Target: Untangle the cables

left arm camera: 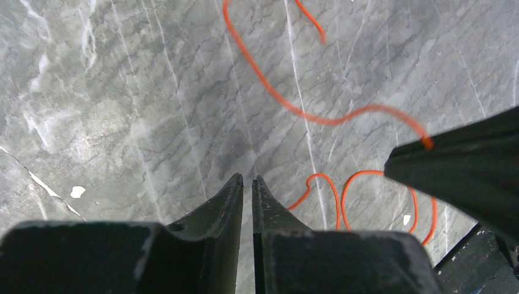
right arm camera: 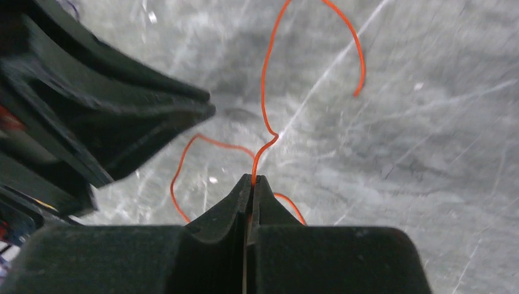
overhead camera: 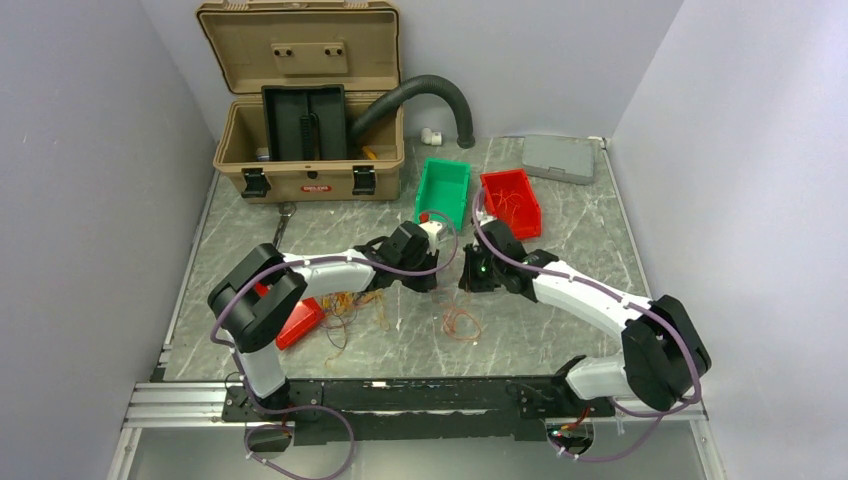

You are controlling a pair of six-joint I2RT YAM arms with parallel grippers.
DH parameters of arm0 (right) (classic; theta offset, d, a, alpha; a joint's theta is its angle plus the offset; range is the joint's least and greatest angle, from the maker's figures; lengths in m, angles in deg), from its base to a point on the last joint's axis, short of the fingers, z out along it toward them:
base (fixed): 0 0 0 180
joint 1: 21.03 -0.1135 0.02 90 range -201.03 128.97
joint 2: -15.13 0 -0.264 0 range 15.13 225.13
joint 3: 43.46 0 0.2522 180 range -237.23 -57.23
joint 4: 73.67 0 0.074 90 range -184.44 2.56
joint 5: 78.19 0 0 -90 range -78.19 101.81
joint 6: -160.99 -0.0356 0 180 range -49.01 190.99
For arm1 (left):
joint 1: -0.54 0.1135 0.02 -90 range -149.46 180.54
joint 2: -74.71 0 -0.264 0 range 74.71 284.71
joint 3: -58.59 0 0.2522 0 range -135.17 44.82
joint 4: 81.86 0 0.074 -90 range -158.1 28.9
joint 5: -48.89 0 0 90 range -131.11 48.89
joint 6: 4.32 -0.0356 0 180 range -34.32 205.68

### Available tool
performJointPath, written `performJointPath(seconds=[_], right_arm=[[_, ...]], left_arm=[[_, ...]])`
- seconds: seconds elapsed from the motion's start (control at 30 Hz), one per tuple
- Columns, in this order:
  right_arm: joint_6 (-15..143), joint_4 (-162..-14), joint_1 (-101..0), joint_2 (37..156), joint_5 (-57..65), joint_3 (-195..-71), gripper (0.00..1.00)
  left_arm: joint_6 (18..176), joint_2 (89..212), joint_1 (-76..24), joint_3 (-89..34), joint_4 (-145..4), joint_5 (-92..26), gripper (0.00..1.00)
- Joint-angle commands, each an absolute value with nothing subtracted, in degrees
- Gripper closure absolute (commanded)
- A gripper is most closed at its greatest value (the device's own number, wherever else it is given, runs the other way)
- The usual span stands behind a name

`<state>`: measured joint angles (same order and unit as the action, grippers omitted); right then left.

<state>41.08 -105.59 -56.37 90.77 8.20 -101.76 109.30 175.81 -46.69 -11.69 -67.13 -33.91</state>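
My right gripper (right arm camera: pixel 252 179) pinched tight on thin orange wire strand (right arm camera: pixel 264 86); left gripper (left arm camera: pixel 247 180) almost closed, empty, above grey marble tabletop (left arm camera: pixel 122 92).

Soft, even light; the right tool (right arm camera: pixel 252 179) (close to lens) looks blurred.

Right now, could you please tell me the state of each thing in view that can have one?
Tan toolbox: lid open.
Grey case: closed.
Red bin: thin wires inside.
Left gripper: nearly closed, nothing seen between the fingers.
Right gripper: shut on orange wire.
Wire bundle: tangled.
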Motion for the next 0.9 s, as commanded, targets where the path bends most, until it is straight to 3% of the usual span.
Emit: performJointPath(seconds=[0.0,0.03,0.17,0.23,0.3,0.47,0.87], right_arm=[[38.7,-106.1,-59.4,89.7,7.4,-99.3,0.95],[38.7,-106.1,-60.2,89.8,7.7,-99.1,0.89],[38.6,-106.2,-62.5,90.1,8.3,-98.6,0.39],[38.9,-106.2,-62.9,89.7,8.5,-98.3,0.19],[40.1,-106.6,-63.5,89.4,8.6,-98.2,0.08],[44.7,-108.2,-66.6,90.4,9.6,-98.5,0.0],[50.6,-109.8,-70.6,95.2,13.8,-100.3,0.0]], left_arm=[[109.6,174.8,-47.1,-10.6,-70.5,-34.0,0.84],[109.7,174.6,-47.0,-10.2,-70.7,-33.8,0.84],[109.8,173.1,-47.0,-9.2,-70.0,-34.6,0.83],[109.6,171.9,-47.0,-8.8,-68.8,-36.0,0.83],[109.4,170.6,-47.0,-8.5,-66.8,-37.5,0.83],[108.2,165.1,-46.9,-7.7,-62.3,-40.9,0.82],[108.4,151.3,-42.7,-4.6,-55.7,-45.4,0.78]])
